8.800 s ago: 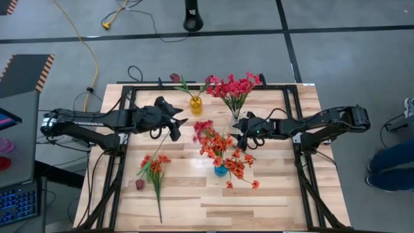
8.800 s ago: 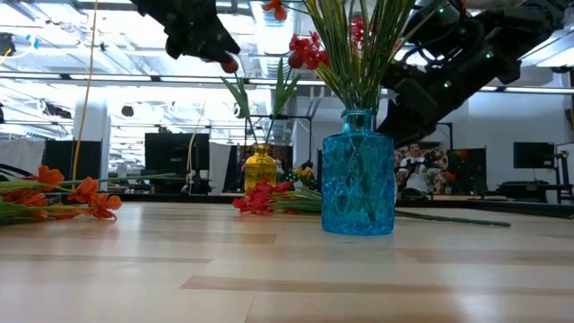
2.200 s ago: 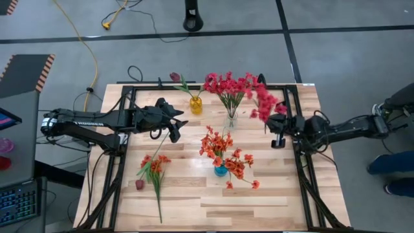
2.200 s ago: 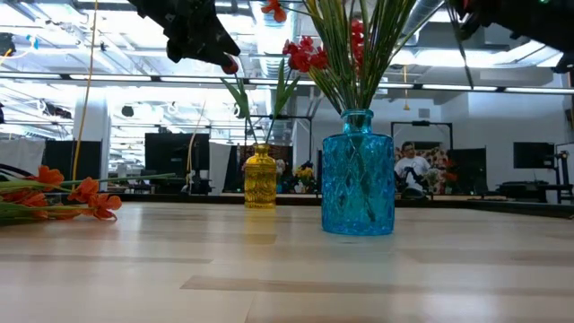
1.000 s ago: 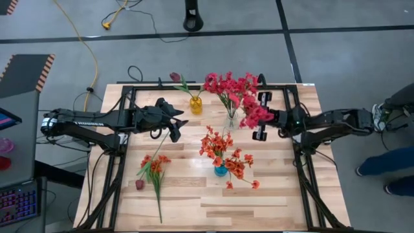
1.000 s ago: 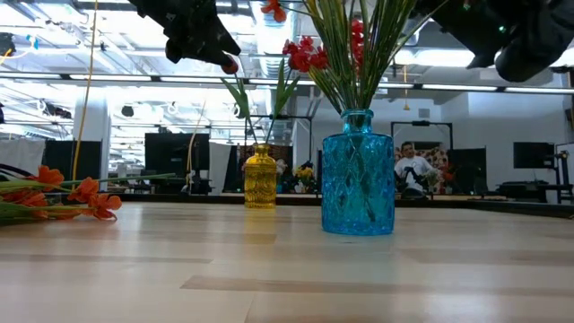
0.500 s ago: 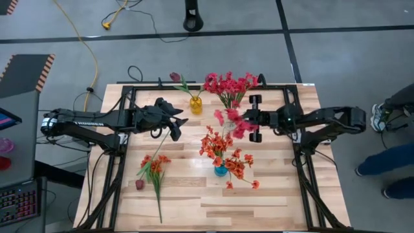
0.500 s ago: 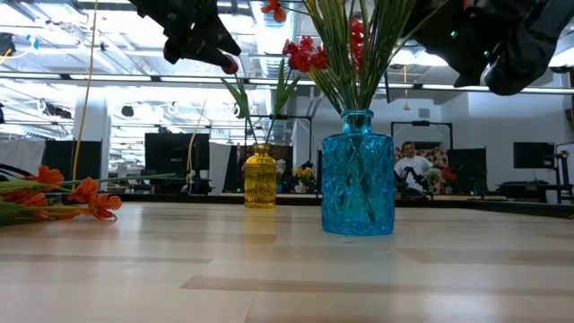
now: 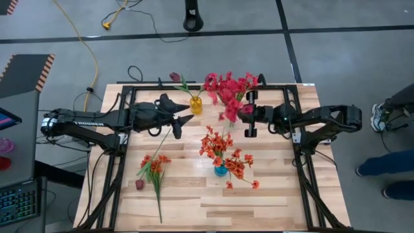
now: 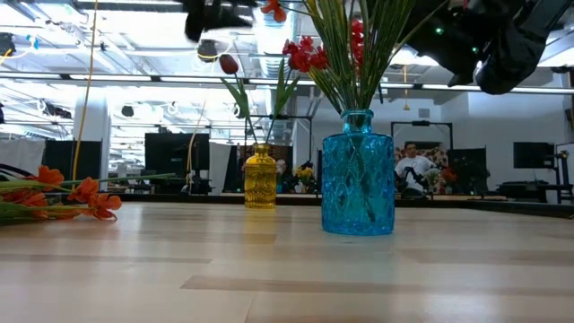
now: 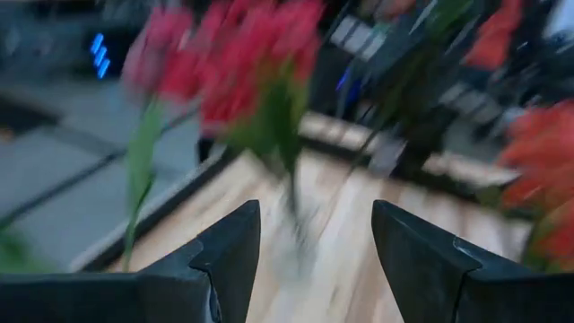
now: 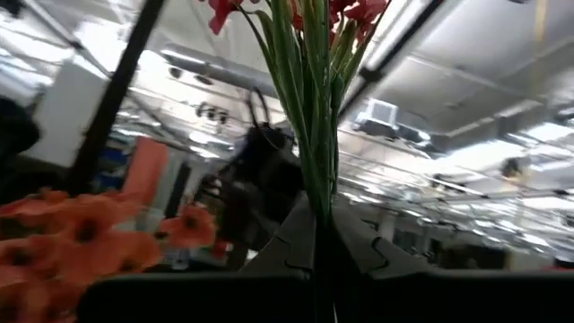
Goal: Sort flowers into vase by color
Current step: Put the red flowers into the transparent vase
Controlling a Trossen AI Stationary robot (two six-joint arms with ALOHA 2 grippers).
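Observation:
My right gripper (image 9: 240, 115) is shut on a crimson-pink spray (image 9: 228, 114), whose blooms hang over the clear vase that holds more pink flowers (image 9: 230, 84). My left gripper (image 9: 187, 119) hovers open beside the yellow vase (image 9: 195, 104), nothing between its fingers (image 11: 224, 260). That vase holds a maroon bud (image 10: 229, 65). The blue vase (image 10: 358, 184) holds orange-red blooms (image 9: 220, 149). An orange spray (image 9: 154, 165) and a maroon bud (image 9: 139, 184) lie flat on the table's left. My right gripper pinches the pink spray's bunched green stems (image 12: 316, 211) between its two fingers. It comes from the table's right, and the stems run on forward past the fingertips to the blooms (image 12: 309, 13). The spray is lifted clear of the table; its lower end is hidden.
Black frame rails (image 9: 129, 90) border the table on the left, right and far sides. A person's legs (image 9: 394, 152) stand off the right edge. Bare wood (image 9: 259, 207) lies along the near edge.
My right gripper has shut on the pink spray and lifted it almost straight up from the table. My left gripper has shifted a little right toward the yellow vase, still open.

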